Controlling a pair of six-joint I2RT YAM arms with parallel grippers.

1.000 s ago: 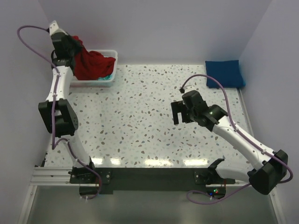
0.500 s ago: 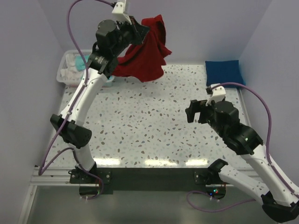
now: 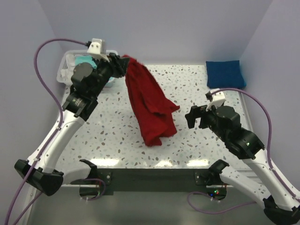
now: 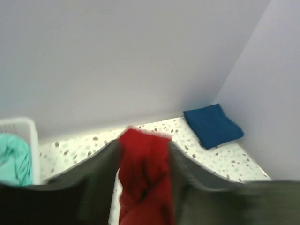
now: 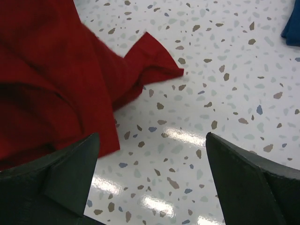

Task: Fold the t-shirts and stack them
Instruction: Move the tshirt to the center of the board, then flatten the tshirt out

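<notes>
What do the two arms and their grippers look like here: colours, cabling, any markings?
Both the left arm and the right arm have white links with bulky black joint housings. A purple cable loops loosely along each. The left gripper and right gripper are black, with flat dark fingers, each topped by a small white block. No markings are legible.

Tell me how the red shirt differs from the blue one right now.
The red t-shirt hangs unfolded from the left tool, its lower end draped on the table; the blue t-shirt lies folded flat at the far right corner. Red is gripped, blue untouched. Both are plain single-colour cloth.
</notes>
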